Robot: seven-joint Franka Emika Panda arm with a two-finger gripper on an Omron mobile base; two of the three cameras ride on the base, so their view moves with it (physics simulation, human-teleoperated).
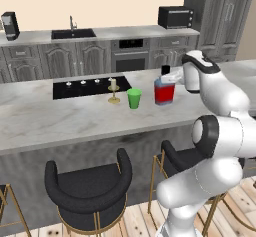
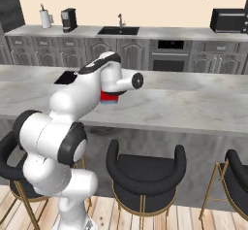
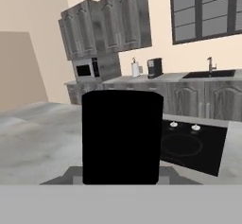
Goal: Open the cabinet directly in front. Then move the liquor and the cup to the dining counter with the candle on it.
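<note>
Apparently the last delivery: the liquor (image 1: 164, 90) was held just above the dining counter's surface (image 1: 45, 116), the arm at its cap.

From the left base, the cup (image 1: 134, 98) stood between liquor and candle (image 1: 113, 90). At the hand camera the black cap (image 3: 122, 137) stood between the fingers; they gripped it. Carrying the bottle further left, toward the cup, would come next.

Bottle (image 1: 164, 90): blue top, red lower part, black cap close up (image 3: 122, 137).
Cup (image 1: 134, 98): bright green.
Candle (image 1: 113, 84): white, gold holder.
Counter (image 1: 40, 116): light grey marble, faintly veined.
Cooktop (image 1: 90, 87): black.
Stools (image 1: 90, 188): black seats, legs apparently gold.
</note>
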